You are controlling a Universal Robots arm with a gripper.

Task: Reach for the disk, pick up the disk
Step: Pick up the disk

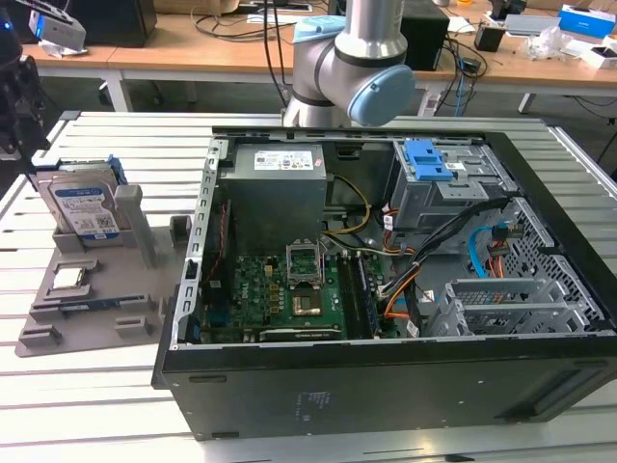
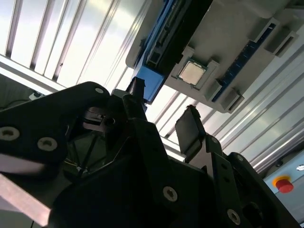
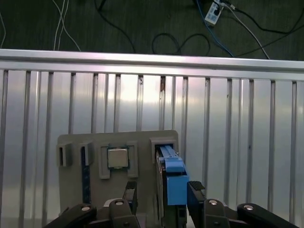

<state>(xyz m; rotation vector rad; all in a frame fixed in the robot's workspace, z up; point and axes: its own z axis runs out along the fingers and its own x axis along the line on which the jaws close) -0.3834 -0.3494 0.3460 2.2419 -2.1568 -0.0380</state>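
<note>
silver arm (image 1: 371,34), pale-blue joint caps (image 1: 384,96); black gripper (image 3: 162,190) — silver screws (image 3: 210,203)

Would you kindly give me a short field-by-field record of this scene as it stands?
Disk: upright in grey holder, exterior view's left
Gripper: open, fingers either side of the disk's blue edge, not closed on it
Chip: flat in holder, beside disk
Computer case: lid off, on slatted table
Task state: disk not yet lifted
</note>
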